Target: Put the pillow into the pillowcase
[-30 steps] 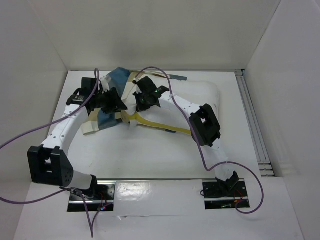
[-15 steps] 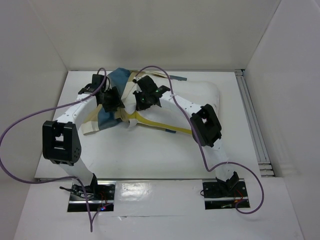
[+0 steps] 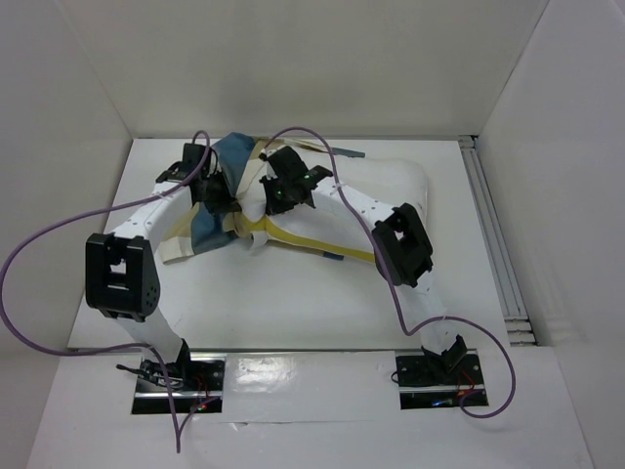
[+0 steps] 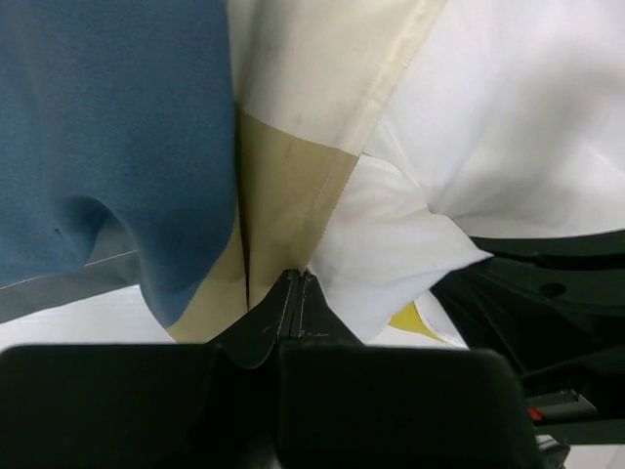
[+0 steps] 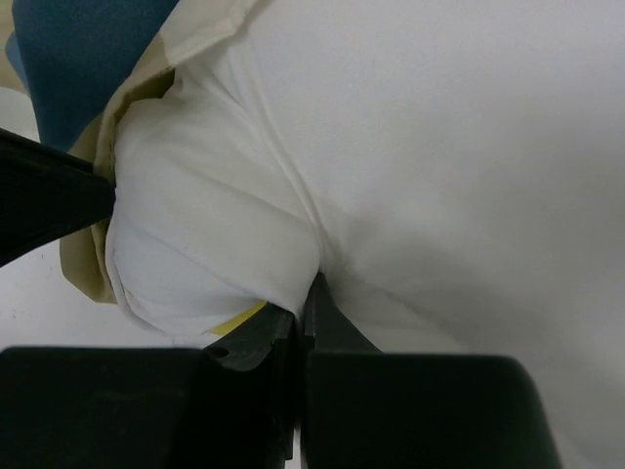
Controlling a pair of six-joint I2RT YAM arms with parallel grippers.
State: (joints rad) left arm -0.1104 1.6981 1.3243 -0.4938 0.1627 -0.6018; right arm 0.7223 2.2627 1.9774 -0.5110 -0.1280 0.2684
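The white pillow lies at the table's back right, its left end bunched between both grippers. The blue, tan and cream checked pillowcase is crumpled at the back left. My left gripper is shut on the pillowcase's tan edge, with the blue cloth to its left and the pillow to its right. My right gripper is shut on a fold of the pillow, with yellow piping showing by its jaws. The pillowcase's blue corner sits at that view's upper left.
A metal rail runs along the table's right side. White walls close in the back and both sides. Purple cables loop off both arms. A grey strip lies behind the pillow. The left gripper's black body shows beside the pillow.
The left arm's elbow has swung up and in towards the table. Its gripper has shifted a little right, still on the pillowcase. The right arm has barely moved.
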